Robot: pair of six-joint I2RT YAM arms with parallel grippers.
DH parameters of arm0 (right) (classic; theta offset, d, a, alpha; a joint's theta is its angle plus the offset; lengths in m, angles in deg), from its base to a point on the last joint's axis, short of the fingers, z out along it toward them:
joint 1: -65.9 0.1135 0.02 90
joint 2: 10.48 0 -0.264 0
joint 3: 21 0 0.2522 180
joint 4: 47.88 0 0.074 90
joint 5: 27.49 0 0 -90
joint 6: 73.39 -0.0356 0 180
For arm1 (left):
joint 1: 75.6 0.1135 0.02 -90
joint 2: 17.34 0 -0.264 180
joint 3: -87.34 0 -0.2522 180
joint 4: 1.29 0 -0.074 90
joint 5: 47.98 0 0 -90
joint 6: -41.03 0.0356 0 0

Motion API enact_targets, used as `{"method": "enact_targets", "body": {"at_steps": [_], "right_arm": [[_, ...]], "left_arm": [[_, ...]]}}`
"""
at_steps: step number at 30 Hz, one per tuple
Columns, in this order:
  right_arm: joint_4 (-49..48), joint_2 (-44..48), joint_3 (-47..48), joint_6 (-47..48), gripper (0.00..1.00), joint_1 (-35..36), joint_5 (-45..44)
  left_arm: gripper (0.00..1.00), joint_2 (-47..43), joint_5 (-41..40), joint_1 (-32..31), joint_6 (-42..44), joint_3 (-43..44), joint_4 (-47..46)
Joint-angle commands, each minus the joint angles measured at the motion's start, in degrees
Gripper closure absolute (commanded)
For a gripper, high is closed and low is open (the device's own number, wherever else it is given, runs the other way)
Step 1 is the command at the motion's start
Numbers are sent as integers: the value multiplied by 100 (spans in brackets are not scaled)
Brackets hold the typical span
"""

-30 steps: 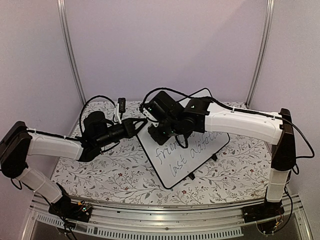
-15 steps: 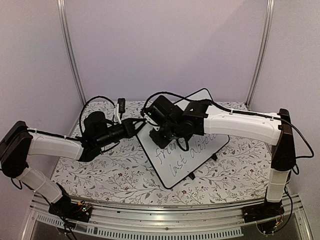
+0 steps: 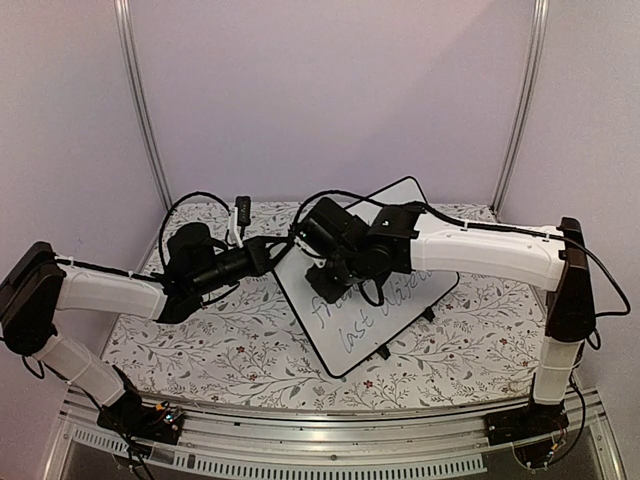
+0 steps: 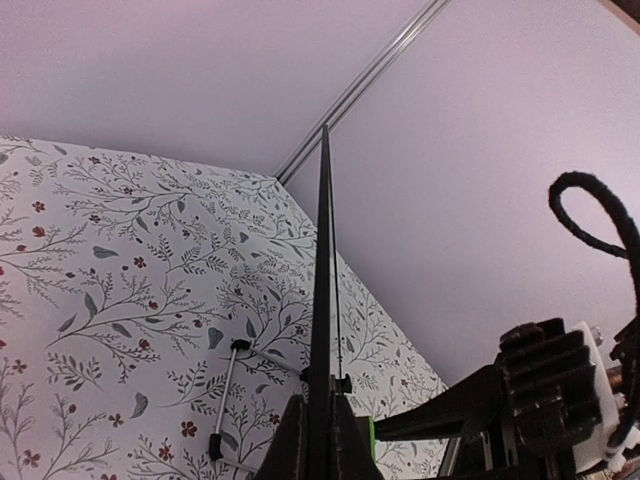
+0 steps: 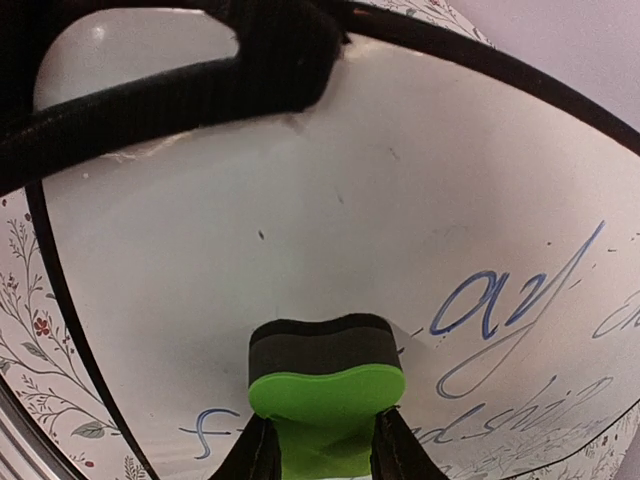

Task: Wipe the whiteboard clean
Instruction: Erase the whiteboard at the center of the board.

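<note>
We note: left gripper (image 4: 320, 430) clenched on whiteboard (image 3: 385, 318) rim, 10 o'clock corner. Right gripper (image 5: 325, 455) grasping green eraser (image 5: 325, 375), pressed against the writing.

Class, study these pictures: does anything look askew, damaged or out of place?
The large white rectangular whiteboard sits askew, turned diagonally to the floral-patterned table's edges. Nothing looks spilled or damaged.

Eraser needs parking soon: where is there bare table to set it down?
Two bare patches of the floral table: near-left, between the left arm and the whiteboard, and near-right, between the board's near corner and the right arm's base. Crowded at the board's far-left corner, where the left gripper clamps its edge and the right gripper presses the eraser.
</note>
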Motion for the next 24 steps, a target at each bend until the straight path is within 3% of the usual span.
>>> {"method": "enact_targets", "body": {"at_steps": [1,9,24], "right_arm": [[-24,-350,531,116,71,-61,-107],[379,-727,1097,279,71,-61,-201],[671,-352,147,-158,71,79,138]], "left_arm": [[100,82,328,-132,320,-49,-178],[100,79,315,-135,320,-56,-180],[100,112,315,-134,318,-46,-175]]}}
